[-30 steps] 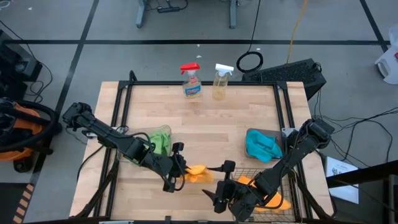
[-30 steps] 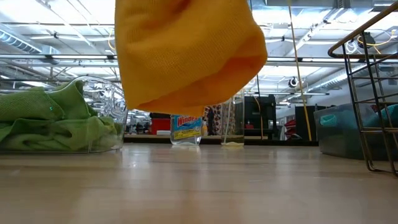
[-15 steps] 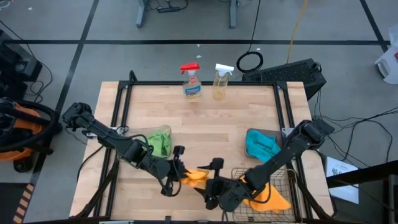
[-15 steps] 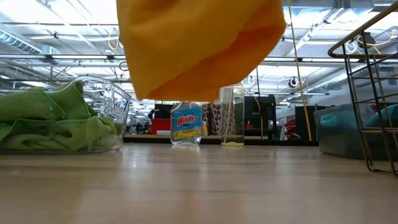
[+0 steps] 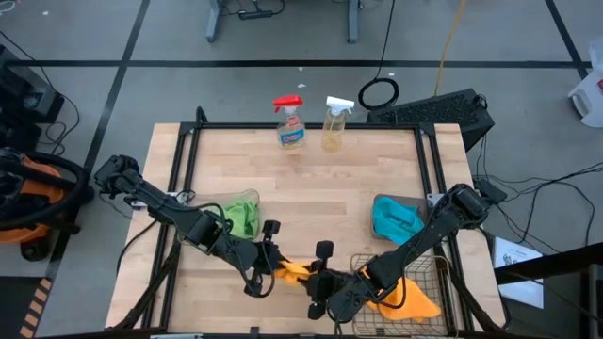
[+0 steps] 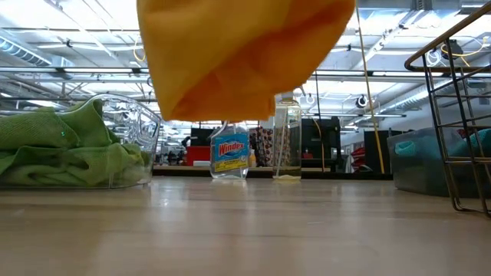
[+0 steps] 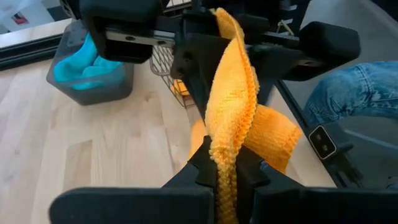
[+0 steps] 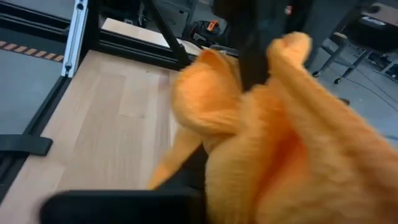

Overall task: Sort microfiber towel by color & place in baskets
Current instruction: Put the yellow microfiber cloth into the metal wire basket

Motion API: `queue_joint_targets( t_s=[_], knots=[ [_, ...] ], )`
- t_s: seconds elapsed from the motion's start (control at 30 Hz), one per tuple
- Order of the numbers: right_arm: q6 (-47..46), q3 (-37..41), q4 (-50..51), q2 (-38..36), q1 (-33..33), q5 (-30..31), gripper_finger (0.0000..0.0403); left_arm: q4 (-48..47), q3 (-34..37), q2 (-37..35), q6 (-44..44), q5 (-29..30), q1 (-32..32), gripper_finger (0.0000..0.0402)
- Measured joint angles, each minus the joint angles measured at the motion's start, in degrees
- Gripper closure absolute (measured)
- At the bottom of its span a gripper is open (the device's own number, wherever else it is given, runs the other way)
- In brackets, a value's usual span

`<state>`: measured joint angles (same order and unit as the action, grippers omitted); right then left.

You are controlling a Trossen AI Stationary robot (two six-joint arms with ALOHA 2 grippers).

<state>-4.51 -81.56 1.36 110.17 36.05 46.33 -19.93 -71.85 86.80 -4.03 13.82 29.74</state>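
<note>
Handover step: left gripper (image 5: 268, 264) clamped on fuzzy orange-yellow microfiber cloth (image 5: 294, 270), held above the near part of the table, right gripper (image 5: 318, 285) closing onto its other end; next, I judge, left frees it for brass-coloured wire-mesh basket (image 5: 435, 279) at near right.

Table (image 5: 311, 165): pale wood top, black frame rails along its edges.
Spray bottle, red cap (image 5: 290, 122): upright at 12 o'clock on the table, blue label; low view shows it (image 6: 229, 151) at the far edge.
Spray bottle, white cap (image 5: 334, 122): upright just beside the red-capped one, on its 3 o'clock side, clear with yellowish liquid (image 6: 287, 146).
Cable loop (image 5: 378, 92): on the floor, beyond the table at 1 o'clock.
Bulky box: dark, off the table corner at 2 o'clock.
Vacuum (image 5: 24, 202): orange and black, on the floor at 9 o'clock.
Paper sheet (image 5: 516, 259): on the floor at 4 o'clock.
</note>
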Motion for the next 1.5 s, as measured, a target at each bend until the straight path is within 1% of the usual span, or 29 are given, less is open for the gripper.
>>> queue_joint_targets(
  t_s=[0.03, 0.07, 0.13, 0.2, 0.3, 0.4, 0.47, 0.53, 0.63, 0.73, 0.87, 0.97, 1.07, 1.17, 1.2, 1.27, 1.37, 1.5],
  knots=[
    [0.24, -0.04, -0.11, 0.0, 0.0, 0.0, 0.037, 0.05, 0.0, 0.01, -0.07, 0.0, 0.01, 0.0383],
    [0.54, -0.28, 0.0, 0.0, 0.0, 0.01, 0.0384, 0.11, 0.0, 0.02, -0.1, 0.0, 0.09, 0.038],
    [0.67, -0.83, 0.01, 0.02, 0.0, -0.15, 0.0388, 0.29, 0.0, 0.04, -0.16, 0.14, 0.52, 0.0369],
    [0.68, -1.58, 0.16, 0.04, 0.14, -0.34, 0.0391, 0.75, 0.0, 0.04, -1.64, 0.24, 1.07, 0.0348],
    [0.39, -2.76, 0.78, 0.04, 0.9, -1.35, 0.0398, 1.72, -0.01, 0.08, -3.1, 0.82, 2.37, 0.0301],
    [-3.29, -4.99, 3.66, 0.04, 2.18, -1.52, 0.0399, 1.66, -0.02, 0.11, -3.99, 4.37, 4.23, 0.0249],
    [-7.82, -7.62, 9.16, 0.04, 3.32, -1.49, 0.04, 1.8, 0.15, 0.11, -5.76, 7.81, 5.44, 0.0217],
    [-13.44, -11.08, 17.14, 0.04, 4.7, -1.47, 0.04, 1.98, 0.74, 0.11, -7.44, 11.79, 6.73, 0.0189],
    [-22.32, -16.93, 30.21, 0.04, 7.21, -1.44, 0.0401, 1.1, 1.25, 0.17, -9.57, 18.22, 9.25, 0.0162],
    [-30.21, -22.87, 42.19, 0.04, 9.95, -1.47, 0.0402, 0.69, 1.85, 0.17, -12.61, 22.74, 11.63, 0.0155],
    [-39.17, -29.91, 55.25, 0.04, 13.61, -1.81, 0.0402, 0.45, 3.68, 0.17, -16.13, 28.53, 13.86, 0.0153],
    [-45.99, -34.63, 65.14, 0.04, 16.12, -3.93, 0.0402, 0.52, 5.67, 0.17, -19.26, 31.39, 15.09, 0.0153],
    [-54.75, -38.53, 76.25, 0.0, 18.16, -7.96, 0.0402, 0.67, 7.81, 0.2, -22.76, 32.08, 15.41, 0.0153],
    [-65.37, -40.46, 88.11, -0.02, 19.68, -15.01, 0.0402, 1.74, 9.85, 0.2, -25.58, 33.18, 15.4, 0.0153],
    [-68.29, -40.43, 89.43, -0.03, 19.95, -17.69, 0.0403, 1.65, 10.3, 0.2, -26.5, 33.48, 15.41, 0.0153],
    [-67.92, -39.6, 88.31, -0.37, 20.09, -21.57, 0.0403, 1.84, 10.67, 0.22, -27.54, 33.62, 15.4, 0.0153],
    [-68.38, -39.47, 88.68, 0.21, 19.67, -25.41, 0.0403, 2.95, 10.69, 0.22, -27.49, 33.76, 15.23, 0.0153],
    [-67.53, -36.72, 88.53, 0.63, 18.31, -28.34, 0.0403, 7.03, 10.71, 0.22, -24.8, 34.69, 15.19, 0.0153]
  ],
)
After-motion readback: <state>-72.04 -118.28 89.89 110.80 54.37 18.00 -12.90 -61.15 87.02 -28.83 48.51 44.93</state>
